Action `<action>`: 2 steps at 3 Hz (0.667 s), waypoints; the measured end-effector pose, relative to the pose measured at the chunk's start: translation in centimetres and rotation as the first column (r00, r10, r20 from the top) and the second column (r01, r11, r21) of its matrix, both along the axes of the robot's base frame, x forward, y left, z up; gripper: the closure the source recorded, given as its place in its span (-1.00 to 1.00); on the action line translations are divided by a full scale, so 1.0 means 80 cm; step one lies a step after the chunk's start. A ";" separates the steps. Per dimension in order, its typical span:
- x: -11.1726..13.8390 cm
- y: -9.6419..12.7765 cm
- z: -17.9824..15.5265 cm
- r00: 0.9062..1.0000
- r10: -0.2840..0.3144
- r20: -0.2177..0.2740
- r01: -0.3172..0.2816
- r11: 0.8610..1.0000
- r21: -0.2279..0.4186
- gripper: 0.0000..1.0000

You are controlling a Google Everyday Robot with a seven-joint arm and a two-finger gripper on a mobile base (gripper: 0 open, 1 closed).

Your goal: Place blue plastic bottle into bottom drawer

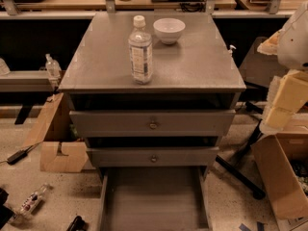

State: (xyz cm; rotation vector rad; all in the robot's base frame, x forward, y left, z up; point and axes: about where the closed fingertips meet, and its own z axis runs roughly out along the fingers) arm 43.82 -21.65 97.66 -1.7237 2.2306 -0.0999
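The blue plastic bottle point(140, 49), clear with a white cap and a pale label, stands upright on the grey cabinet top point(202, 66), left of centre. The bottom drawer point(153, 196) is pulled open at the cabinet's foot and nothing shows in its grey tray. My gripper point(284, 105), white and pale yellow, hangs at the right edge of the view. It is beside the cabinet's right front corner, well apart from the bottle and holding nothing visible.
A white bowl point(169, 30) sits behind the bottle. Two upper drawers with brass knobs point(153, 124) are shut. Cardboard boxes stand at left point(55, 138) and right point(284, 177). A small bottle point(32, 200) lies on the floor, and a black stand leg point(240, 174) crosses the floor at right.
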 end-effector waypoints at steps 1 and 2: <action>0.000 0.000 0.000 1.000 0.000 0.000 0.000 1.000 0.000 -1.00; 0.011 0.005 0.000 1.000 0.008 0.019 -0.008 1.000 0.026 -1.00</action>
